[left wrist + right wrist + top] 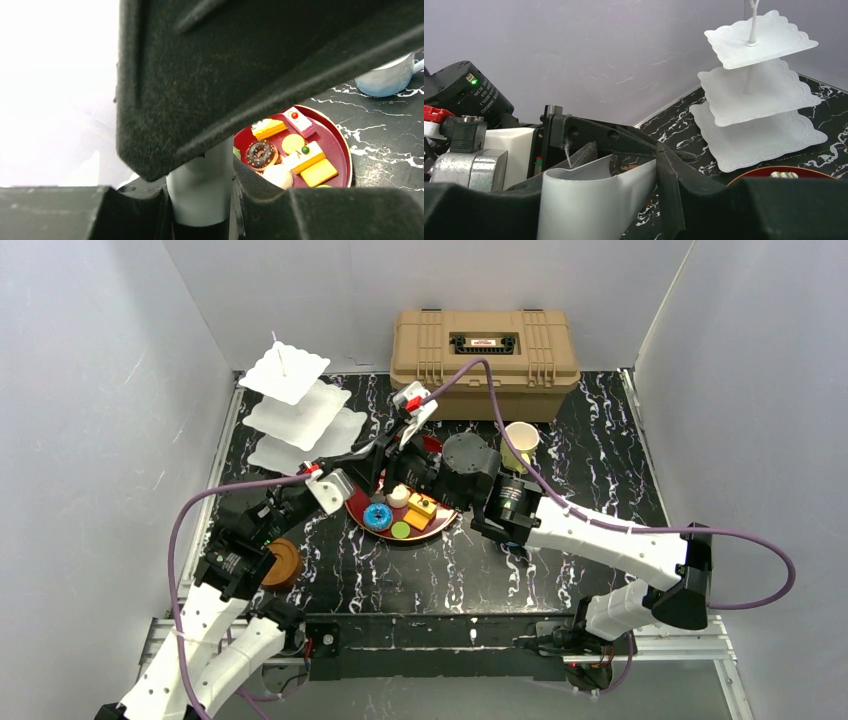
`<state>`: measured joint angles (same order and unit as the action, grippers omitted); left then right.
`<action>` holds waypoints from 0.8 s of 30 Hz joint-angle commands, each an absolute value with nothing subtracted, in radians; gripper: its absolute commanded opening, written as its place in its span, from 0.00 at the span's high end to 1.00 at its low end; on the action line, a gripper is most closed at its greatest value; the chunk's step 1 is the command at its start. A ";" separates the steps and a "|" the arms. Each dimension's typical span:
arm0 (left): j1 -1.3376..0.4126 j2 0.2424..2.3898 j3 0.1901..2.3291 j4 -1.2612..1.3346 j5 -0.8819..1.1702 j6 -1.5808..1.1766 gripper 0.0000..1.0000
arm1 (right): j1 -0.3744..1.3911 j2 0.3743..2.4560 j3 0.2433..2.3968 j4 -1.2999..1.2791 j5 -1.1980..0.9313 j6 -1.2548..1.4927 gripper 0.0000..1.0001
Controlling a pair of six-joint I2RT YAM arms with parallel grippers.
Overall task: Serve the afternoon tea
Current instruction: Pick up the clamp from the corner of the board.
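Observation:
A pair of tongs hangs above the table between both grippers. My right gripper (599, 200) has a finger against each side of it. My left gripper (200, 185) is shut on the tongs. In the top view the two grippers (385, 452) (405, 435) meet over the far edge of the tray, and the tongs are mostly hidden under them. Toy pastries, among them a blue donut (377, 517) and a pink cake (299, 121), lie on the dark red tray (442, 525). The white three-tier stand (295, 405) is at the back left. A cream-yellow mug (520, 443) stands right of the tray.
A tan plastic case (485, 360) sits against the back wall. A brown coaster (283, 562) lies beside my left arm's elbow. Purple cables loop over both arms. Grey walls close in the table's left, right and back sides.

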<state>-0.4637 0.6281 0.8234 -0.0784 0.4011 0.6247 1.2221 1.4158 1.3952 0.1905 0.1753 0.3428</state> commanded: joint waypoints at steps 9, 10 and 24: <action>-0.469 0.669 0.887 -0.124 0.473 0.602 0.19 | 1.207 1.346 1.357 0.221 0.373 0.291 0.74; -0.470 0.685 0.905 -0.135 0.457 0.584 0.10 | 1.206 1.334 1.343 0.214 0.391 0.282 0.75; -0.440 1.039 1.445 -0.461 -0.049 0.334 0.02 | 1.121 1.175 1.221 0.144 0.493 0.254 0.74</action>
